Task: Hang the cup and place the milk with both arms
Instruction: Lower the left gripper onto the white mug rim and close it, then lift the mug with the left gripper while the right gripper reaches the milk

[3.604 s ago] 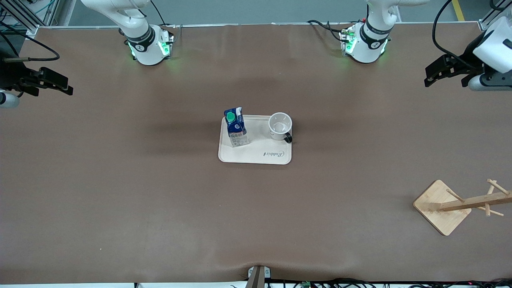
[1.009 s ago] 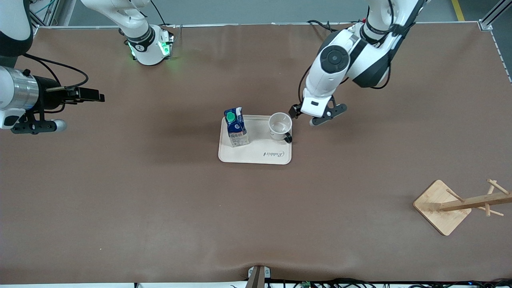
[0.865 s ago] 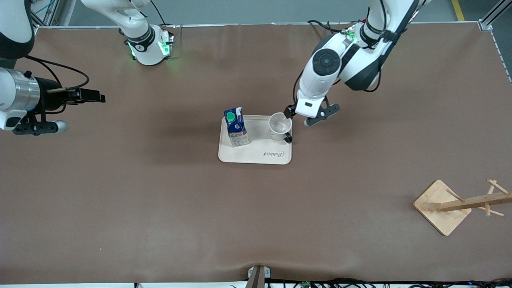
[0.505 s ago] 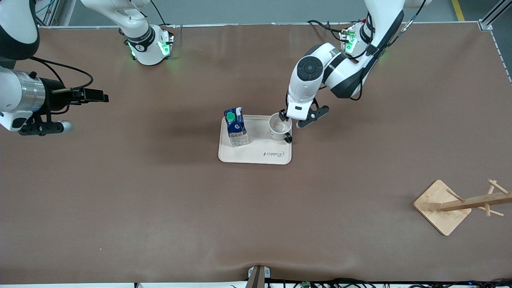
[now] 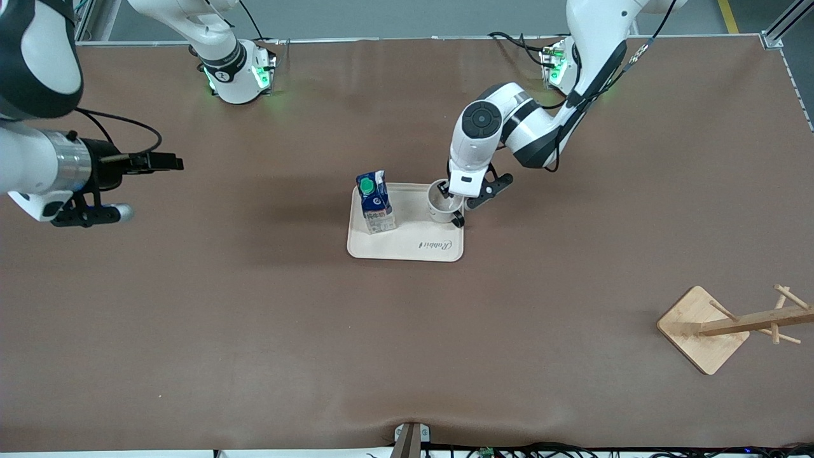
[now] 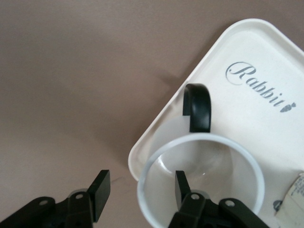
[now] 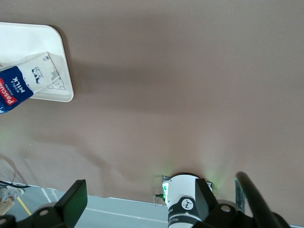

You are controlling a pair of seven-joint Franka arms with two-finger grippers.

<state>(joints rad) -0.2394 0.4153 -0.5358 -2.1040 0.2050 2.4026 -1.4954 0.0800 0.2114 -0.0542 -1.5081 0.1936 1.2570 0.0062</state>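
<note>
The white cup [image 5: 443,205] stands on the cream tray [image 5: 407,249] at the corner toward the left arm's end, its black handle [image 6: 197,107] pointing toward the front camera. My left gripper [image 5: 458,193] is down at the cup's rim [image 6: 156,156] and still open. One finger [image 6: 181,186] is inside the cup, the other [image 6: 100,192] is outside, and a gap shows between the outer one and the wall. The blue milk [image 5: 375,202] stands upright on the tray beside the cup. My right gripper [image 5: 170,163] hangs open over bare table toward the right arm's end, holding nothing.
A wooden mug rack [image 5: 731,326] on a square base stands near the front camera at the left arm's end. The right wrist view shows the milk [image 7: 21,88], the tray's corner [image 7: 61,61] and the right arm's green-lit base [image 7: 186,202].
My left arm has swung in and lowered onto the cup, one finger going inside the rim while the fingers narrow. My right arm has drifted a little toward the tray.
</note>
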